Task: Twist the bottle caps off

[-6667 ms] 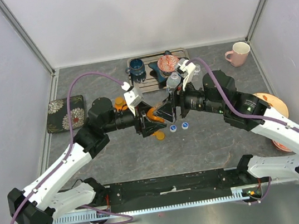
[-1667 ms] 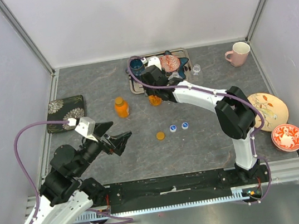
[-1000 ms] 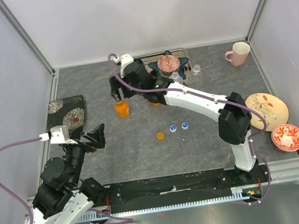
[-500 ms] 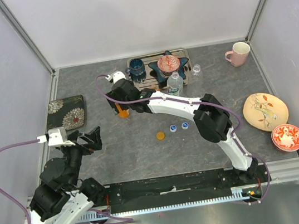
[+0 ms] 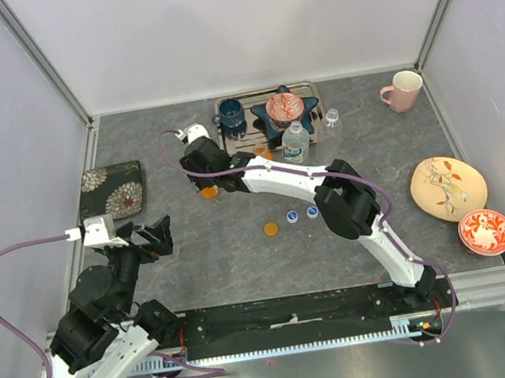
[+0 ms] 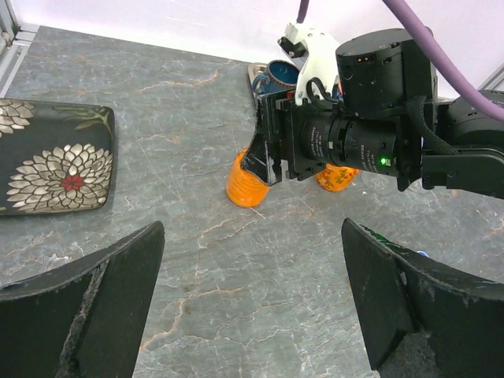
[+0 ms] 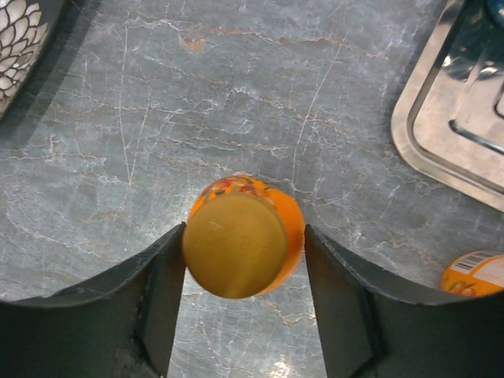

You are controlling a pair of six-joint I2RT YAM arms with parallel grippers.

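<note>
One grey stone tabletop (image 5: 243, 252), pale walls (image 5: 246, 19), left tool (image 6: 252, 244) spread, right tool (image 7: 244, 236) closing on orange bottle (image 7: 236, 248)

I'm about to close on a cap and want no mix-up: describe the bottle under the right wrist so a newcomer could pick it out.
Find the metal tray at the table's far side. Left of it, toward the floral cushion, stands the orange bottle; unlike the second orange bottle nearer the tray, it sits between the right arm's fingers with its dull yellow cap on.
</note>
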